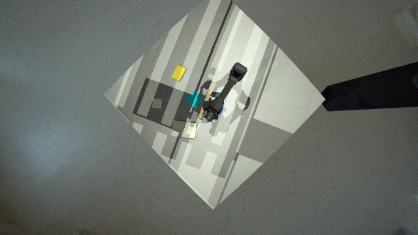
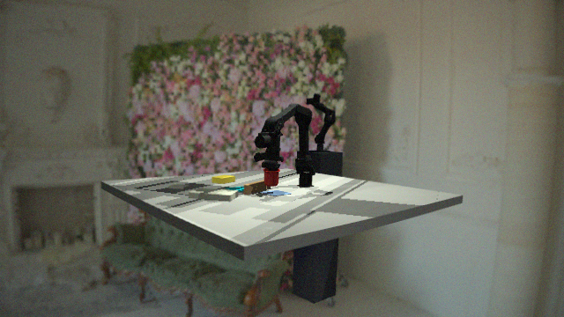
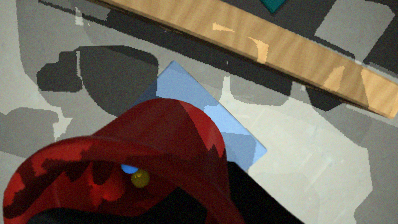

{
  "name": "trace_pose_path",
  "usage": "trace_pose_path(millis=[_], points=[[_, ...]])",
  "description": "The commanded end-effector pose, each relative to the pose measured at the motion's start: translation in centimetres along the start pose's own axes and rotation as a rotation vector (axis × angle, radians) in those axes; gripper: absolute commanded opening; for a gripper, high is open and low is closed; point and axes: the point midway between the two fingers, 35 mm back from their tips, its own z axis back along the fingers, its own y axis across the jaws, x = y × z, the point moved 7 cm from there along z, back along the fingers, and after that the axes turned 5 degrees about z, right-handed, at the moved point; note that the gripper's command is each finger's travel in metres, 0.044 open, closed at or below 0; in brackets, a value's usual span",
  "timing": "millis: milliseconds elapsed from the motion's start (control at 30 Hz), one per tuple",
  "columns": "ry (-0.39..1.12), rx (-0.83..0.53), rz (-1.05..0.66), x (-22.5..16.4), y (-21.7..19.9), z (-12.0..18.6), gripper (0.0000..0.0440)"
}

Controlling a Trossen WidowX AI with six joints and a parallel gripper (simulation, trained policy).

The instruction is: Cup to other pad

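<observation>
A red cup (image 2: 271,178) (image 3: 160,122) hangs a little above the table near the blue pad (image 1: 223,110) (image 2: 277,193) (image 3: 187,90). My gripper (image 2: 271,168) (image 3: 218,167) is shut on the cup's wall near the rim. The cup looks close to upright in the exterior view. In the wrist view, a blue marble (image 3: 130,169) and a dark yellow marble (image 3: 140,178) show inside it; the rest of the inside is hidden by the rim and the finger. The cyan pad (image 1: 194,98) (image 2: 235,188) (image 3: 273,4) lies bare. The arm hides the cup in the top view.
A low wooden bar (image 1: 209,94) (image 2: 254,187) (image 3: 300,52) stands between the two pads. A pale flat slab (image 1: 190,130) (image 2: 220,196) lies near the cyan pad. A yellow block (image 1: 179,72) (image 2: 223,179) and a small pale square (image 1: 157,104) lie farther out.
</observation>
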Motion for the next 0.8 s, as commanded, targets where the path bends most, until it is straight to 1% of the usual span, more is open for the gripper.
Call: trace_pose_path(millis=[0, 400, 767], points=[[-0.010, 0.038, -0.039, 0.5, -0.2, 1.6, 0.0000], [-0.052, 0.109, -0.139, 3.1, -1.1, 4.6, 0.0000], [-0.114, 0.165, -0.227, 6.5, -2.2, 5.5, 0.0000]])
